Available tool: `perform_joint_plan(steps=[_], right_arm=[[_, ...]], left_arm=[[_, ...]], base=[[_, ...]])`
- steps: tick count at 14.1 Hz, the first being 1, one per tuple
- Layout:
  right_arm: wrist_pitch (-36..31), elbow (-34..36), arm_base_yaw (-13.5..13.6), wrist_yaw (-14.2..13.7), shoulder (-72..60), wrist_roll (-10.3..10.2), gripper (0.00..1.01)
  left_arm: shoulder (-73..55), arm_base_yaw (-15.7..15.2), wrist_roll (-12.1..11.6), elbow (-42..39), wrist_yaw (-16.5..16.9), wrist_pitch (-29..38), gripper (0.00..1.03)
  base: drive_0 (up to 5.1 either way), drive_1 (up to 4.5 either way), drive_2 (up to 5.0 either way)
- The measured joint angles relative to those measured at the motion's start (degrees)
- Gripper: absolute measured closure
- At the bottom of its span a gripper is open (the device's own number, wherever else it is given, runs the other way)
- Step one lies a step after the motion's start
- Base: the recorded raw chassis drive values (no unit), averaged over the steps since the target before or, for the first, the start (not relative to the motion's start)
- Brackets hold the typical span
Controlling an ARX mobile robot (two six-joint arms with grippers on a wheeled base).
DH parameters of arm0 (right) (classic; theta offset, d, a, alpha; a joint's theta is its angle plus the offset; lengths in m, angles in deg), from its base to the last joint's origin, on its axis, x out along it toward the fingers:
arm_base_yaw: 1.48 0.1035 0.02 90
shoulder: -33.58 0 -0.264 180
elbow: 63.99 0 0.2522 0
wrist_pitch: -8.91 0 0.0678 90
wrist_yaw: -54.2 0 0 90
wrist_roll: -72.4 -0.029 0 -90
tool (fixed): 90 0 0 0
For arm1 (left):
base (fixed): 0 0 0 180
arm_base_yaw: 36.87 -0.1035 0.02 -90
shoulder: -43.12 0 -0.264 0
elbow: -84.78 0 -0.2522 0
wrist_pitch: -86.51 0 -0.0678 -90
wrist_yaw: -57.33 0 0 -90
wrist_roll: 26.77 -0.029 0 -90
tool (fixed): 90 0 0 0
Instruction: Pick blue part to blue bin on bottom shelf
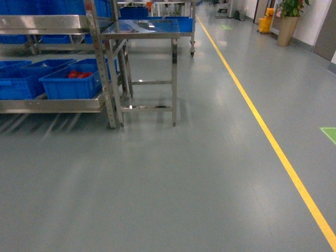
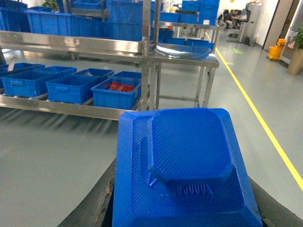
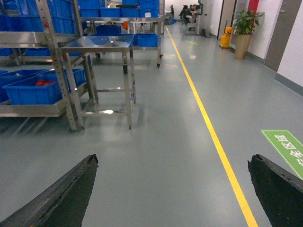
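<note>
One blue part (image 2: pixel 189 165) filled the near half of the left wrist view, sitting between the dark fingers (image 2: pixel 92 210) of your left gripper (image 2: pixel 187 222). The left gripper was pinching that part, so the part was in the air and not yet in any bin. It was a flat, square piece with a raised middle and fine ridges.

Your right gripper (image 3: pixel 173 189) held nothing. Its two black fingers (image 3: pixel 61 196) were spread wide apart, with only grey floor (image 3: pixel 165 156) between them.

Further off and to the left stood the bottom shelf (image 1: pixel 52 104) of the shiny steel rack. A row of blue bins sat on it. The blue bin (image 1: pixel 71 81) nearest the rack's right post had red things (image 1: pixel 79 74) inside. The other bins (image 2: pixel 28 81) were further left. I could not tell from here which bin you wanted.

A small steel table (image 1: pixel 144 31) stood just right of the rack, touching or almost touching its post. A yellow line (image 1: pixel 273 142) ran along the floor on the right.

You were well apart from the shelf, so a lot could go wrong. If you rolled in too fast, the part might bump the flat front rail or the post and slip out. The shelf above (image 2: pixel 71 45) hung low, so your arm might hit it if you came in high. You might also drop the blue part in with the red things by mistake.
</note>
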Motion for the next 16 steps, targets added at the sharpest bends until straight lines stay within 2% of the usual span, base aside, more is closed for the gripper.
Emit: perform_joint_plan(steps=[16], right_arm=[[0.17,-0.02,0.00,-0.02,0.00,0.00,0.03]], left_arm=[[0.02,0.00,0.00,0.00,-0.02,-0.07,0.59]], base=[[-0.1,3.97,-4.1]])
